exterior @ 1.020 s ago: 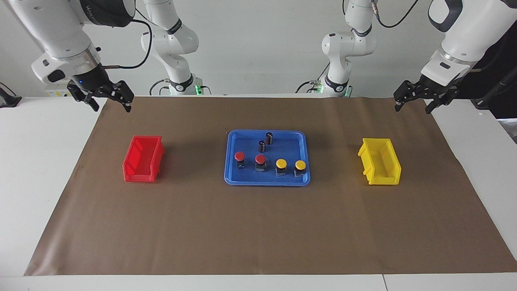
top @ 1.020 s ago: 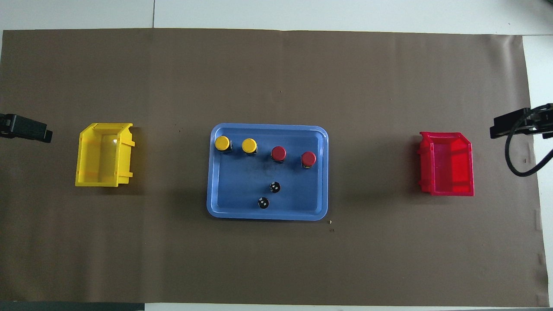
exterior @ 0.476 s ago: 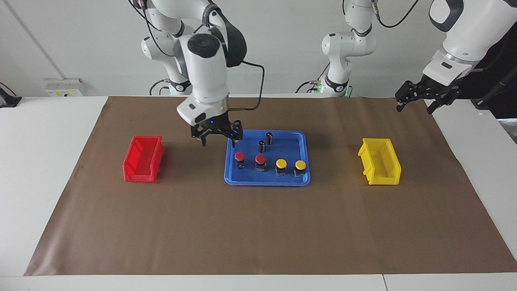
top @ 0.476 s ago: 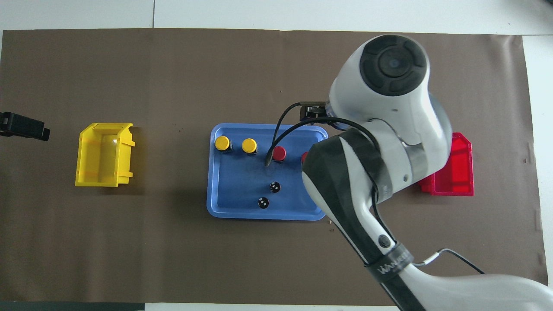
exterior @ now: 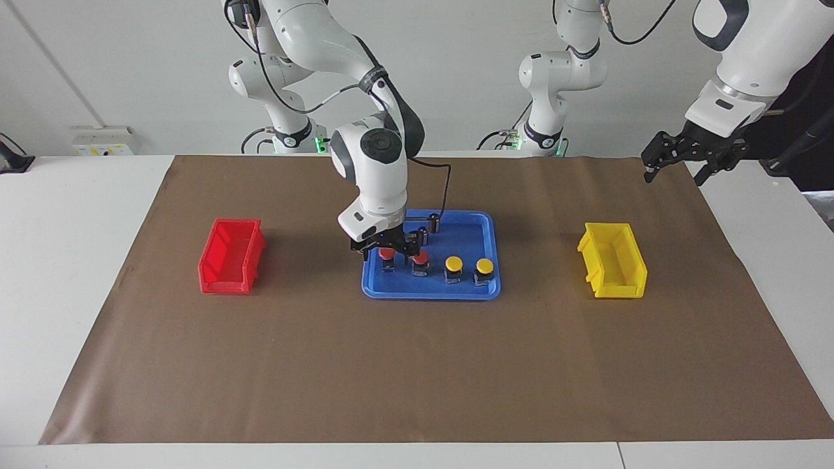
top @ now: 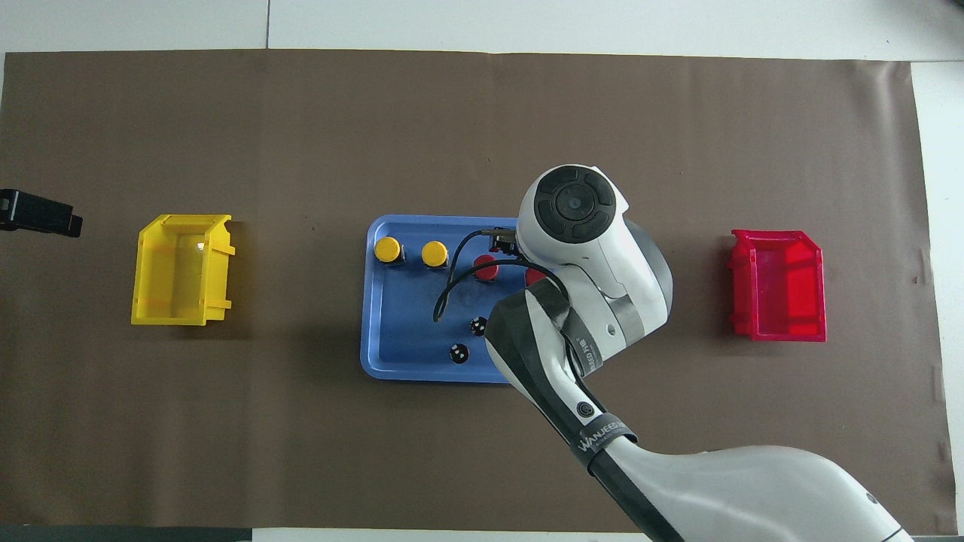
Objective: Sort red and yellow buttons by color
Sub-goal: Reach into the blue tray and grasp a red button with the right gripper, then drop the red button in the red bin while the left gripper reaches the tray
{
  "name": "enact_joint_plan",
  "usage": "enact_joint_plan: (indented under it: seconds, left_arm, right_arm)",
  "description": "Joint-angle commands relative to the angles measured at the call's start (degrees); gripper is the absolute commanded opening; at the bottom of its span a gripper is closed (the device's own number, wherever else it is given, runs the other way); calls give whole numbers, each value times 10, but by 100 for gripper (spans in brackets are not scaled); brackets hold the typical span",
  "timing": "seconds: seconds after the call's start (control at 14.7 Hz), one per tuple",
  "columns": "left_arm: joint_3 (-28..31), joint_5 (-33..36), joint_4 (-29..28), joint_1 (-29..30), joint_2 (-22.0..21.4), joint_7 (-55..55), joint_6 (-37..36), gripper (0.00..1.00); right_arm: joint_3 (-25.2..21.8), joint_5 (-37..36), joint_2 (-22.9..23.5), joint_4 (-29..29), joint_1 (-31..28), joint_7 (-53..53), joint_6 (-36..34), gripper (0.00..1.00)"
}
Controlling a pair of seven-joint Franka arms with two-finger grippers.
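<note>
Moved: right end effector (exterior: 386, 249) is now lowering over the end red button (exterior: 387, 254), fingers apart.
Buttons: domed caps, dark bases, standing in the blue tray (exterior: 485, 291).
Left end effector (exterior: 677, 163): waiting, fingers apart.

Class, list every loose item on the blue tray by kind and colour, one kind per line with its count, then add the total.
Red buttons: 2
Yellow buttons: 2
Dark capless cylinders: 2
Total on the blue tray: 6
</note>
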Motion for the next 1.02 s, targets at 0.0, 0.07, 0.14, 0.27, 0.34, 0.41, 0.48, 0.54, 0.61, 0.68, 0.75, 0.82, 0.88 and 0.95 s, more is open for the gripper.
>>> enact_joint_plan:
  seconds: [0.0, 0.07, 0.14, 0.27, 0.34, 0.41, 0.48, 0.54, 0.61, 0.68, 0.75, 0.82, 0.88, 0.95]
  left_arm:
    - [-3, 14, -15, 4, -12, 4, 19, 100]
    - [-3, 15, -15, 4, -12, 4, 11, 100]
    - [-3, 15, -17, 4, -14, 3, 8, 100]
    - [-3, 14, -24, 5, -15, 3, 12, 100]
    - [-3, 14, -24, 5, -15, 4, 10, 100]
    - [-2, 14, -24, 5, -16, 3, 8, 100]
    - [-2, 14, -25, 5, -16, 3, 8, 100]
    - [-2, 15, -28, 5, -18, 4, 10, 100]
    - [-3, 14, -31, 5, -18, 4, 14, 100]
    - [-3, 14, -30, 5, -18, 3, 17, 100]
    - [-2, 14, -29, 5, -17, 3, 17, 100]
    - [-2, 14, -29, 5, -18, 3, 15, 100]
    - [-2, 15, -31, 5, -18, 2, 10, 100]
    - [-2, 14, -33, 5, -20, 1, 8, 100]
  right_arm:
    - [14, 12, -32, -40, -2, 2, 12, 92]
    - [14, 12, -35, -49, -2, 1, 16, 88]
    - [15, 12, -37, -55, -3, 1, 25, 85]
    - [15, 12, -38, -61, -3, -3, 29, 80]
    - [15, 12, -39, -64, -3, -4, 30, 78]
    - [15, 12, -40, -69, -3, -4, 36, 75]
    - [15, 12, -41, -77, -3, -4, 46, 74]
    - [15, 12, -46, -87, -3, -5, 56, 72]
    - [15, 12, -47, -94, -3, -6, 65, 70]
    - [14, 12, -47, -100, -3, -6, 71, 68]
    - [15, 12, -48, -101, -3, -11, 72, 65]
    - [15, 12, -48, -101, -3, -14, 72, 61]
    - [15, 12, -48, -101, -3, -14, 72, 55]
    - [15, 12, -48, -101, -3, -14, 72, 45]
